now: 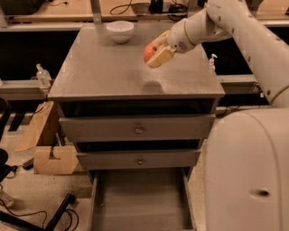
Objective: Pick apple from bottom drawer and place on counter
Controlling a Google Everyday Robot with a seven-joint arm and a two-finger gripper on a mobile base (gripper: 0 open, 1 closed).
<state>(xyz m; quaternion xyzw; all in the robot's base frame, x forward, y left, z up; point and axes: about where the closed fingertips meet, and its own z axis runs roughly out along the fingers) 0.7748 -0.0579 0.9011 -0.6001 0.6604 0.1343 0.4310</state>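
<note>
The gripper (pixel 156 53) clasped the apple (pixel 149 51) above the counter (pixel 104 74), inside its right edge. Bare slab spread leftward, the white bowl (pixel 120 30) at the rear.

Red-orange apple (pixel 149 53) in cream claw (pixel 156 48) over grey counter (pixel 101 72); white bowl (pixel 120 30); grey bottom drawer (pixel 140 200).

Robotics lab. Indicators: wooden desks (pixel 67 6) with cables (pixel 121 8) at 12 o'clock; cardboard box (pixel 54 159) at 8 o'clock; robot hand (pixel 156 48) gripping apple (pixel 148 52) over counter (pixel 108 72).
</note>
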